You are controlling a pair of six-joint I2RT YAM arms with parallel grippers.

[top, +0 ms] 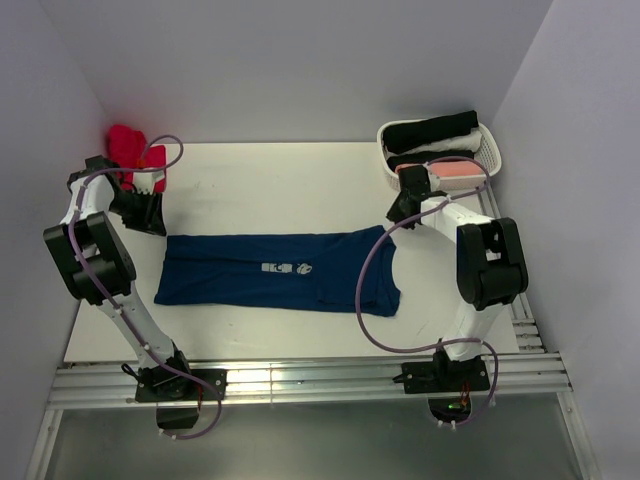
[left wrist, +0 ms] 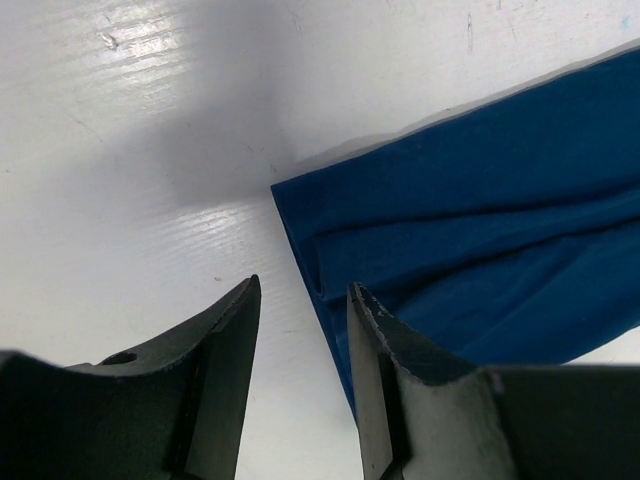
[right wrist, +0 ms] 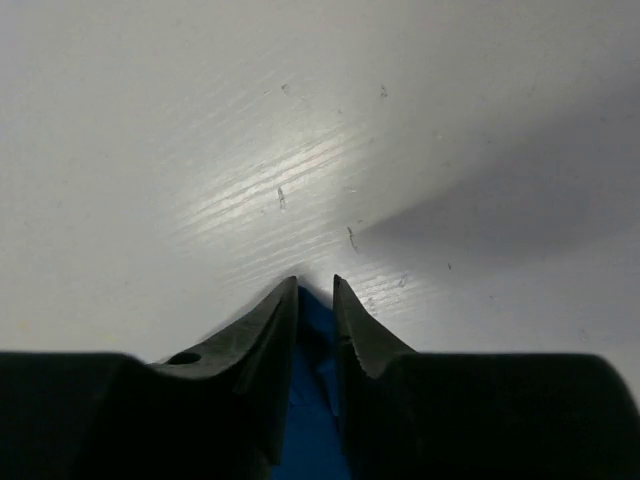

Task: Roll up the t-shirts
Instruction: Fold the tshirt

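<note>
Right tool [right wrist: 316, 283] straddles navy t-shirt [right wrist: 312, 420], mostly hidden behind its fingers [right wrist: 255, 335].

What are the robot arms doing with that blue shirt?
Two robot arms are working on a blue shirt, folded into a long strip on the table. The right gripper is slightly open at its right end. The left gripper hovers open by the left end, not holding it. Rolled shirts sit in the basket behind.
</note>
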